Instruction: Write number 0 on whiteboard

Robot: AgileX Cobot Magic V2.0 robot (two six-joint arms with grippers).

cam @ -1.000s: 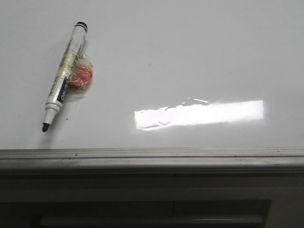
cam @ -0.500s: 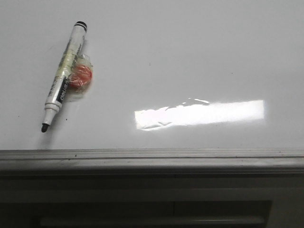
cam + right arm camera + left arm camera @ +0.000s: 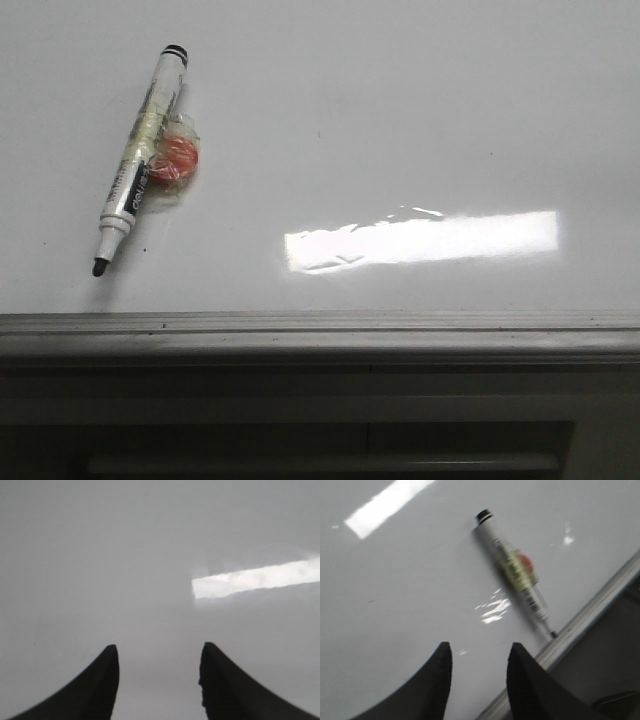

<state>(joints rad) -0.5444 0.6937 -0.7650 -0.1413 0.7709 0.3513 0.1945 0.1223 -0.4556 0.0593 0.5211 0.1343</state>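
From the front view, nearest to me is the grey edge rail (image 3: 320, 322) of the whiteboard (image 3: 400, 120), running straight across the frame. Beyond it the board lies flat and glossy, with a bright light strip (image 3: 420, 239) reflected on its near half.

On the left part of the board, near the rail, I see a marker (image 3: 137, 166) lying flat and uncapped. Its dark tip (image 3: 99, 267) points toward the rail; its black end cap points away from me. A small red round object (image 3: 176, 161) in clear wrap touches the right side of the barrel.

I see no drawn 0 on the board in any view; the surface shows only faint specks.

Left gripper (image 3: 478, 652): jaws spread, nothing between them, hovering above the board with the marker (image 3: 516, 572) ahead of the fingertips. This view is slightly blurred.

Right gripper (image 3: 159, 654): jaws spread, empty, above bare board (image 3: 100, 555), with the light strip (image 3: 255, 580) ahead.
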